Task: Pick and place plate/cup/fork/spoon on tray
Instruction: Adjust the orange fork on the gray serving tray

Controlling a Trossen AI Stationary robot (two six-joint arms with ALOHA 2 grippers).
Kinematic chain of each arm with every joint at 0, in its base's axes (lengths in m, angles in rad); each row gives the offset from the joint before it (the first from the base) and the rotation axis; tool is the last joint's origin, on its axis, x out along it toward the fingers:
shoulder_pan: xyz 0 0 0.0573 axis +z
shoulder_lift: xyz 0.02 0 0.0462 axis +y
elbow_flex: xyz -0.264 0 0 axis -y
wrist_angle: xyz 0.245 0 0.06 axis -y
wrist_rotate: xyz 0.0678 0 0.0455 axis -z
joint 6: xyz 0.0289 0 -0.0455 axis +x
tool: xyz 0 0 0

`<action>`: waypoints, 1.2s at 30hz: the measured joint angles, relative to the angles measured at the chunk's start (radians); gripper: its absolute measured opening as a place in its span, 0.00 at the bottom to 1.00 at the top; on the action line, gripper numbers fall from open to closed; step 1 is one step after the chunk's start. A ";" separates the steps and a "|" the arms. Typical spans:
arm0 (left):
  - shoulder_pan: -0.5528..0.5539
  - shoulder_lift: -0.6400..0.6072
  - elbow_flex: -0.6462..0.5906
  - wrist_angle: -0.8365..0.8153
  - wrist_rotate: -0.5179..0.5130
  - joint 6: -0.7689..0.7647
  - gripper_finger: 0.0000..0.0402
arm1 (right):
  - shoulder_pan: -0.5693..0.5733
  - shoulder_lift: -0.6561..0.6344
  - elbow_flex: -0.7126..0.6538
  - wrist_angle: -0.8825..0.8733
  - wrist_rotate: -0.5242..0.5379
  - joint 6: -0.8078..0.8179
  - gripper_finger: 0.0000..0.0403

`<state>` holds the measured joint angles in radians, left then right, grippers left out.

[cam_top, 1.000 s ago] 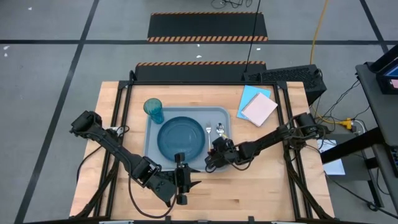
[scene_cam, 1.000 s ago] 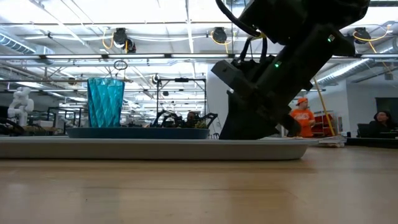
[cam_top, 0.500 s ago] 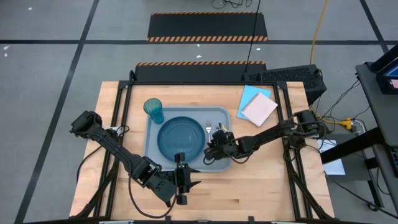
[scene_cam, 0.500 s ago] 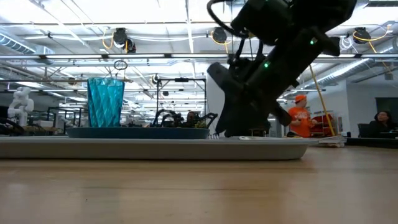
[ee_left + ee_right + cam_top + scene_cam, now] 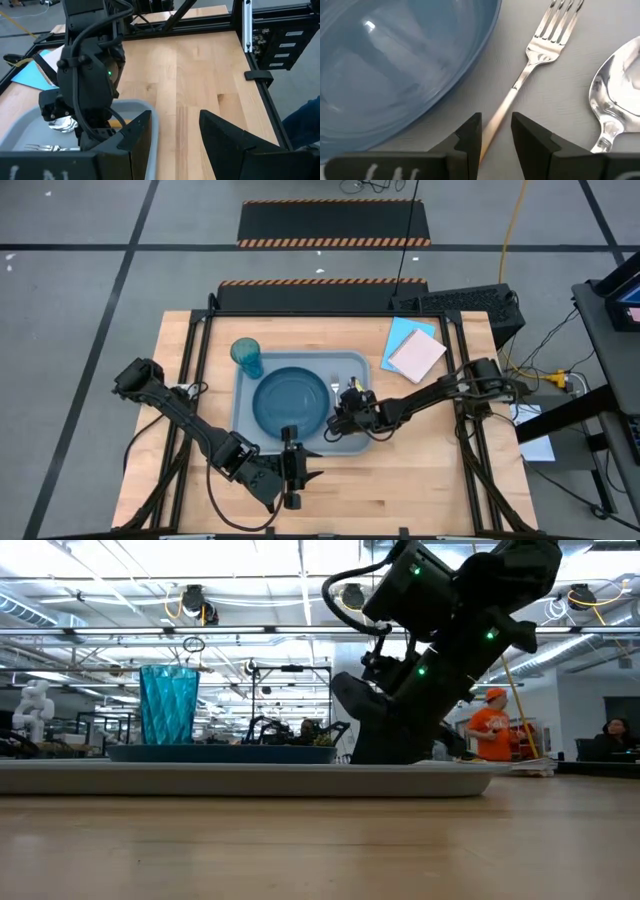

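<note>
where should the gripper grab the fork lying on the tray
Grip the fork across its slim handle, coming straight down from above. It lies flat on the tray between the plate and spoon, so only narrow fingers fit there.

bare table (image 5: 430,470) lies open beside the crowded tray (image 5: 243,423).

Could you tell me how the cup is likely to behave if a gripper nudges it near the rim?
The cup stands upright and is taller than wide, so a high push would probably tip it. It looks like thin translucent plastic, so it is likely light and would slide easily at the tray corner.
</note>
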<state>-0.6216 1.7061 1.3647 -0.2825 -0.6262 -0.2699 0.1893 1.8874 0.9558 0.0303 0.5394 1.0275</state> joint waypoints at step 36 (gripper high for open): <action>-0.016 0.000 0.000 0.013 0.000 -0.001 0.42 | 0.066 -0.090 -0.001 -0.004 0.247 0.034 0.00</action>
<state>-0.6376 1.7061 1.3647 -0.2692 -0.6262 -0.2707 0.2553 1.7978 0.9546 0.0263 0.7866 1.0619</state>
